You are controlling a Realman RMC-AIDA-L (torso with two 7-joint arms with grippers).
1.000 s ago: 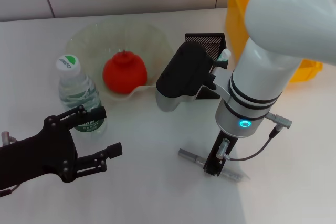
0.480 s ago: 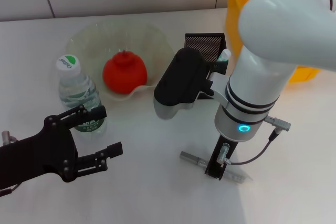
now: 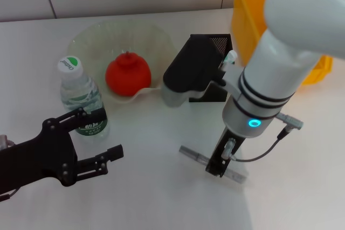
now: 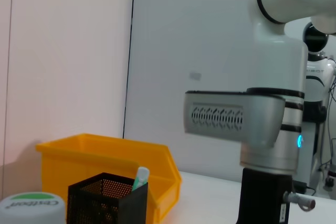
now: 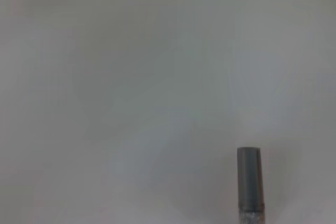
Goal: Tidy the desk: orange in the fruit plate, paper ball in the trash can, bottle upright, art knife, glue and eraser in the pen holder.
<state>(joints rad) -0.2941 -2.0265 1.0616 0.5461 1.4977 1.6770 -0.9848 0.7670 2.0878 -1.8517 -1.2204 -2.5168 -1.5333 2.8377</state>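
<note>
My right gripper (image 3: 217,166) is shut on the grey art knife (image 3: 193,154), which lies crosswise in it at the front middle of the table; the knife's end (image 5: 249,182) shows in the right wrist view. The orange (image 3: 127,75) rests in the fruit plate (image 3: 89,39). Just left of the plate, the bottle (image 3: 80,98) stands upright. The black pen holder (image 3: 211,68) is partly behind my right arm, and a white, green-tipped tube (image 3: 230,56), likely the glue, pokes out of it. My left gripper (image 3: 108,134) stands open beside the bottle. Paper ball and eraser are out of view.
The yellow trash can (image 3: 245,9) stands at the back right, behind the pen holder; it also shows as the yellow bin (image 4: 105,153) in the left wrist view. My bulky right forearm (image 3: 269,84) hangs over the table's middle right.
My right gripper has shifted slightly left and away from the front edge with the art knife in it, and the knife has tilted a little. The left arm has barely moved.
</note>
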